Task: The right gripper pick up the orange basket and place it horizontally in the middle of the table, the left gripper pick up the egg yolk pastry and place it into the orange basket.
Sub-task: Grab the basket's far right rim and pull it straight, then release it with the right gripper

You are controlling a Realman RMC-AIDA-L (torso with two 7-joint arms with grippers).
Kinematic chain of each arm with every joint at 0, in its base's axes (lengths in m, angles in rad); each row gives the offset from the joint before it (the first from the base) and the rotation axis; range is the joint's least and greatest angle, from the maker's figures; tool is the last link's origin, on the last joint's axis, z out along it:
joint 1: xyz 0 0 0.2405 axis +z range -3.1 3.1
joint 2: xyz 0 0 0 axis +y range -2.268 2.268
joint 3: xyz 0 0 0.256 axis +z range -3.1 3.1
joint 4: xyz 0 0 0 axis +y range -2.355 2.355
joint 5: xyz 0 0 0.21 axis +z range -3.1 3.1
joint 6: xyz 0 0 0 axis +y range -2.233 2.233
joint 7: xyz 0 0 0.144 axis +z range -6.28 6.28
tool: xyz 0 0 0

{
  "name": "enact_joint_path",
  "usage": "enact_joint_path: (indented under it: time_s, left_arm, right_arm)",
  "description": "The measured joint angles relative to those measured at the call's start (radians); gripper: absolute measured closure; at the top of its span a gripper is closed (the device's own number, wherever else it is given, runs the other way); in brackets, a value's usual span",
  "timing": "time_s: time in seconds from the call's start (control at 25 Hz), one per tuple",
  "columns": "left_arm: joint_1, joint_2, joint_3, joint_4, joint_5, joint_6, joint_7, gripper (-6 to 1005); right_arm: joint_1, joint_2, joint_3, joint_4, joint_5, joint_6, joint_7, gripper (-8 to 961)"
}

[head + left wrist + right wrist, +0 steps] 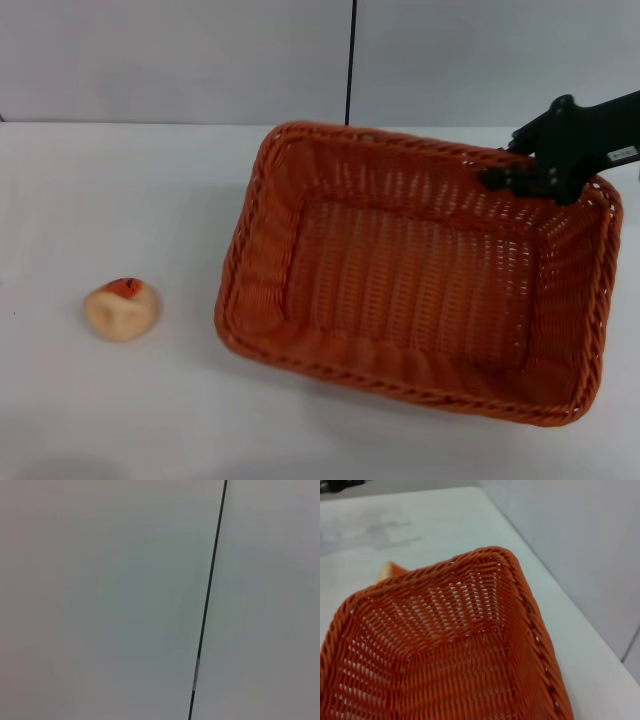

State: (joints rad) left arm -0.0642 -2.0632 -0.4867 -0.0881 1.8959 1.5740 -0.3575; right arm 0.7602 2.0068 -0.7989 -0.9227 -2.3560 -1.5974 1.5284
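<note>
The orange basket [250, 210] lies on the white table [120, 190], right of centre, turned at a slant, and nothing is inside it. My right gripper [520, 176] comes in from the right and is shut on the basket's far right rim. The right wrist view looks into the basket [485, 556] from that rim. The egg yolk pastry [121, 308], a pale bun with an orange-red patch, sits alone on the table at the left, well apart from the basket. A sliver of the pastry [390, 570] shows beyond the basket's far rim. My left gripper is out of view.
A pale wall with a thin dark vertical seam [350, 60] stands behind the table's far edge; the left wrist view shows only this wall and seam [207, 605]. Bare tabletop stretches between the pastry and the basket.
</note>
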Motion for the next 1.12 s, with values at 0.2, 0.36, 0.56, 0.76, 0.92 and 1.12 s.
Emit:
enact_joint_path:
  time_s: [0.2, 0.36, 0.56, 0.76, 0.92, 1.12]
  left_arm:
    - [0.001, 0.0, 0.0, -0.002, 0.0, 0.0, 0.0, 226]
    - [0.003, -0.002, 0.002, -0.002, 0.0, 0.004, 0.0, 227]
    - [0.01, -0.003, 0.015, -0.003, 0.0, 0.012, 0.0, 229]
    - [0.017, -0.003, 0.016, -0.002, 0.0, 0.02, 0.0, 230]
    - [0.019, -0.003, 0.03, -0.002, 0.0, 0.027, 0.0, 232]
    - [0.021, -0.003, 0.036, -0.002, 0.0, 0.031, 0.0, 233]
  right_arm:
    - [0.003, 0.011, -0.019, 0.012, 0.016, -0.007, -0.093, 731]
    - [0.005, 0.014, -0.043, 0.014, 0.017, -0.005, -0.12, 722]
    - [0.005, 0.02, -0.059, 0.011, 0.016, 0.011, -0.128, 710]
    - [-0.003, 0.034, -0.061, 0.006, 0.018, 0.031, -0.147, 698]
    - [-0.006, 0.044, -0.062, 0.003, 0.018, 0.07, -0.158, 689]
    - [-0.023, 0.058, -0.067, -0.005, 0.043, 0.113, -0.18, 677]
